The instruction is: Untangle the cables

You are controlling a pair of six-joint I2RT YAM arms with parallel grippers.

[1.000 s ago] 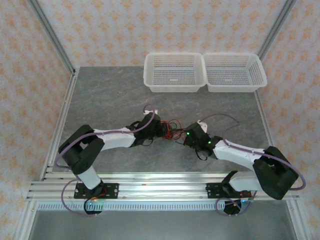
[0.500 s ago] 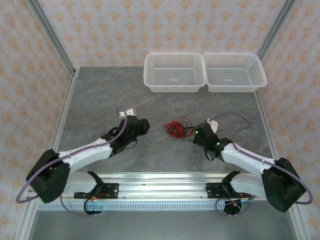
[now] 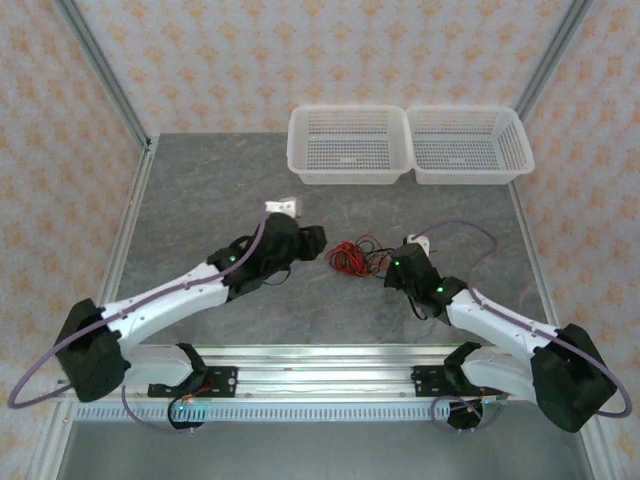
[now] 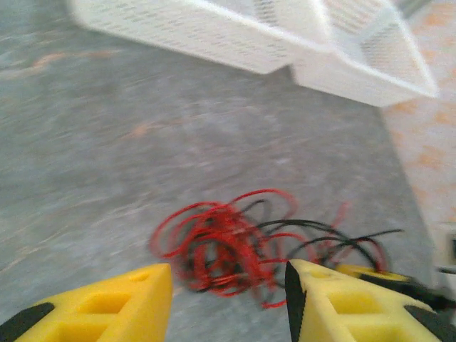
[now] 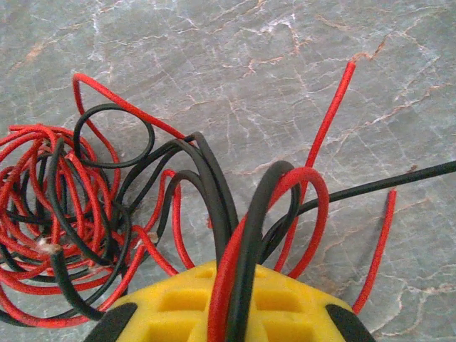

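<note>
We see the tangled thin red-and-black wire cables (image 4: 214, 246) lying just ahead of the open left gripper (image 4: 228, 303); the right gripper (image 5: 239, 296) clamps two strands.

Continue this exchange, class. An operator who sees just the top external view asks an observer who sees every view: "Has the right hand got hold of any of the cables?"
Observer: Yes. In its wrist view the right hand is shut on the cables: one red and one black strand run side by side through it.
Operator: And the left hand?
Observer: The left hand is open and holds nothing; the tangle lies on the table ahead of the gap.
Operator: Any free ends?
Observer: Two red ends lie loose beyond the right hand.
</note>
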